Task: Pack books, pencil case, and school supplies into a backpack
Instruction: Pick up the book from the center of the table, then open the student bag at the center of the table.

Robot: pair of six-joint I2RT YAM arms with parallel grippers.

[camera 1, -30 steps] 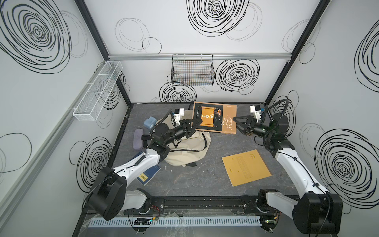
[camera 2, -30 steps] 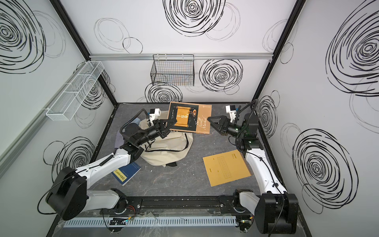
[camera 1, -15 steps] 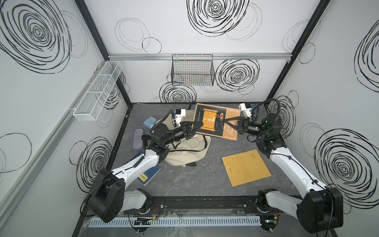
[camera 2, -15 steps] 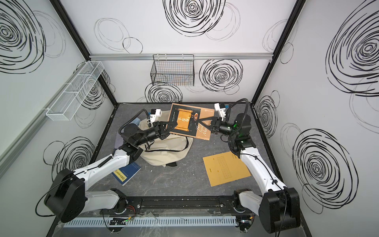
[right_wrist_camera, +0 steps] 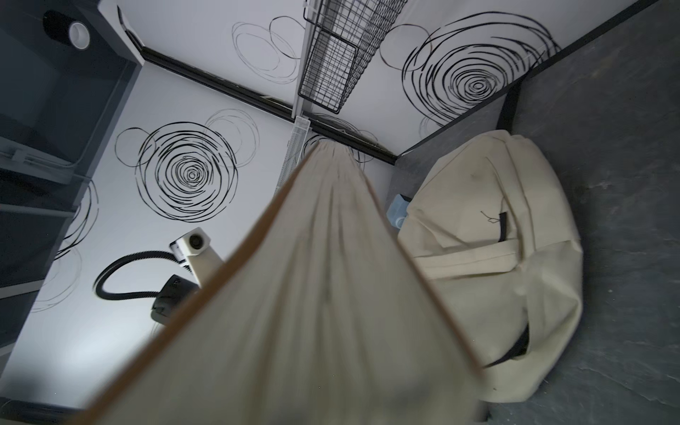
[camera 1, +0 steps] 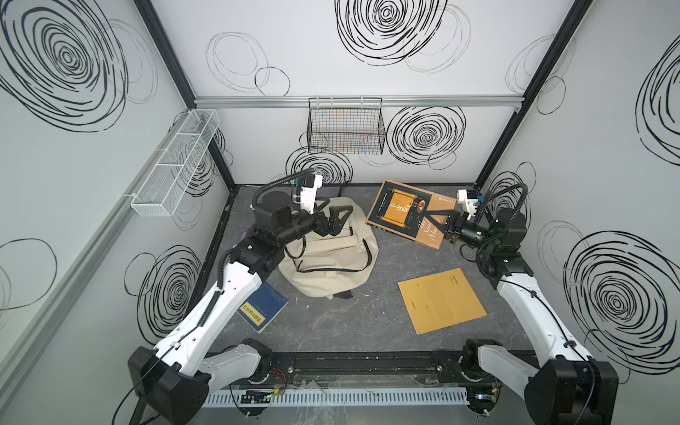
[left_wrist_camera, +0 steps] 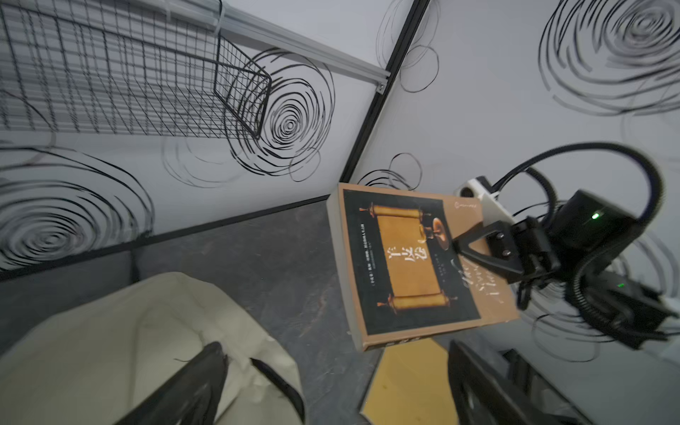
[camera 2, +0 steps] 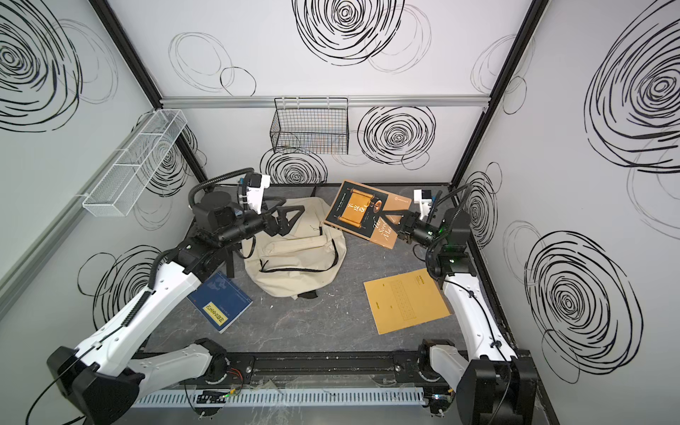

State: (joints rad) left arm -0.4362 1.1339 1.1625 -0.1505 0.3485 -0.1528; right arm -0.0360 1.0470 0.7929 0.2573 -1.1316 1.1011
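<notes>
**Book's in the air, bag isn't ready for it**

Biggest thing first: the backpack (camera 1: 331,257) is a floppy cream canvas lump slumped on the dark stone-look worktop (camera 1: 349,323), with black straps and a black zip line curling across it; I can't tell from here whether the mouth is actually gaping.

Next down, a thick book (camera 1: 401,211) with a brown cover, a black panel and a gold scroll picture; it's lifted clear of the worktop and tilted, just beside the bag. The right tool (camera 1: 436,220) is pinching it by one edge; from the wrist camera you see the pale page block up close, and the book's holding straight.

The left tool (camera 1: 333,209) hangs over the top of the bag with its jaws spread wide, holding nothing.

A thin mustard book (camera 1: 441,300) lies flat near the right arm; a thin navy book (camera 1: 263,307) with a yellow label is half under the left arm. A little light blue boxy pencil sharpener (right_wrist_camera: 398,210) peeks out behind the bag.

My read: this is the first-book step; next the left tool probably needs to grab the opening's fabric edge and lift, so the right can slide the book in narrow edge first.
</notes>
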